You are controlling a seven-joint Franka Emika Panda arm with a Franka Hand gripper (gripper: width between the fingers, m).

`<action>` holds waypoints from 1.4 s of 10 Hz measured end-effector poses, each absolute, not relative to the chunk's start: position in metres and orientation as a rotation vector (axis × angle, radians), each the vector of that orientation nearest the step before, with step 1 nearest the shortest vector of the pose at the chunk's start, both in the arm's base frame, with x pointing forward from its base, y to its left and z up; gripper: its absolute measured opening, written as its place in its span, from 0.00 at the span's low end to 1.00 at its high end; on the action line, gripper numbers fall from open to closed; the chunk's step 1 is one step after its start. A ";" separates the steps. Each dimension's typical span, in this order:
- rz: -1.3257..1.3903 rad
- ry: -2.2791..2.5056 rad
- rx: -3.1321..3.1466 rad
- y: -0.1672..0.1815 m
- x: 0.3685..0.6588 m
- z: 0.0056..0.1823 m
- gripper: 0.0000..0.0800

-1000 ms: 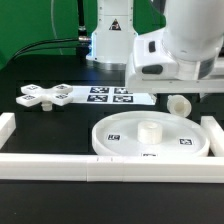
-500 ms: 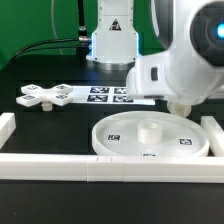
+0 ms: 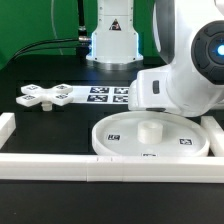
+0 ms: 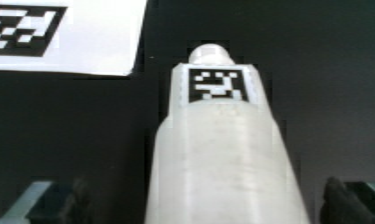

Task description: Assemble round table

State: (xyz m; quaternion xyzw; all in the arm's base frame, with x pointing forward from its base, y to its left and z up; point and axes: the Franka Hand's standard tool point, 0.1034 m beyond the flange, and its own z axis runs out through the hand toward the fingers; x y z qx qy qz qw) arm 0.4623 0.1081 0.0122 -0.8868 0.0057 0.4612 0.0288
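There is one round disc, one cross-shaped foot piece and one leg. One marker board shows; border rails line three edges.

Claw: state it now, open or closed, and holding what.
Claw: open, holding nothing; its fingers stand apart on either side of the short white plastic cylindrical leg.

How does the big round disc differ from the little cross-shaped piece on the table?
The round disc is far larger than the cross-shaped foot piece. The disc is circular with a raised rim; the foot has four short arms. The disc lies nearer the camera; the foot lies farther back, on the exterior view's left. Both are white, lie flat and carry black-and-white square markers.
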 end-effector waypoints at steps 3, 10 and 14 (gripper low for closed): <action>1.423 0.018 -2.737 0.109 0.459 0.008 0.81; 1.423 -0.002 -2.728 0.106 0.463 0.020 0.51; 1.394 -0.122 -2.694 0.100 0.486 0.072 0.51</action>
